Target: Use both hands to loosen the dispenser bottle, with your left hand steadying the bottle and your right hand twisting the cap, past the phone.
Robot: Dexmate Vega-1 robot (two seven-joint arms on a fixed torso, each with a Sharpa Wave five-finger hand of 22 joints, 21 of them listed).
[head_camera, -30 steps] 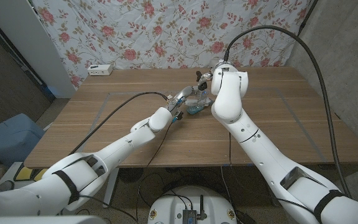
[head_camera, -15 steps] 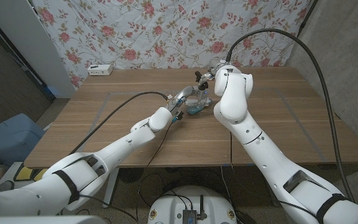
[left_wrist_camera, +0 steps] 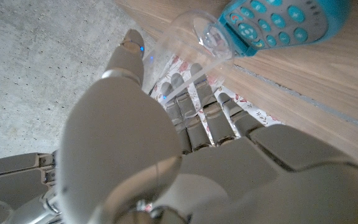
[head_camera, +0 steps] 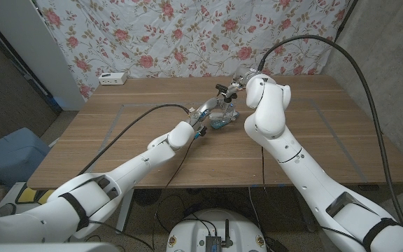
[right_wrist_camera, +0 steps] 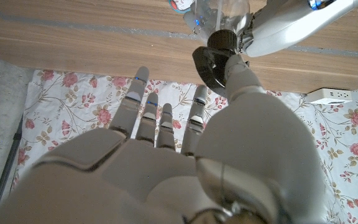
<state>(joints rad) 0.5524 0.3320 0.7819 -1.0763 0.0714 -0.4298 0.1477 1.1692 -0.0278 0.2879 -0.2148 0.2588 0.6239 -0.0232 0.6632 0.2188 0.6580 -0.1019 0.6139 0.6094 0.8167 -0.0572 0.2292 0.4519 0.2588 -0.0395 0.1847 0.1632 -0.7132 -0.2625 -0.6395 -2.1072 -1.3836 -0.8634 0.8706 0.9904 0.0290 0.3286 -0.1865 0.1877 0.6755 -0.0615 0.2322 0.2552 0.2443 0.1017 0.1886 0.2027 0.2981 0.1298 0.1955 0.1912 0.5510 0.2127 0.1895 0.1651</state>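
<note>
A clear dispenser bottle (head_camera: 224, 113) stands mid-table with a black pump cap (head_camera: 222, 89) on top. My left hand (head_camera: 205, 112) grips the bottle's body from the left; the left wrist view has its fingers (left_wrist_camera: 194, 118) and thumb stretched out towards the clear bottle (left_wrist_camera: 194, 31). A teal phone (head_camera: 219, 126) with a keypad (left_wrist_camera: 284, 22) lies right beside the bottle's base. My right hand (head_camera: 240, 82) is up at the cap; in the right wrist view its thumb (right_wrist_camera: 241, 71) touches the black cap (right_wrist_camera: 215, 59) while its fingers (right_wrist_camera: 160, 124) stretch out straight and apart.
A white power strip (head_camera: 113, 78) lies at the table's far left edge by the floral cloth. Black cables run along both arms. Tape lines mark the tabletop. Bare wood lies left and right of the bottle.
My right hand has turned a little and opened slightly. The left hand and bottle stay put.
</note>
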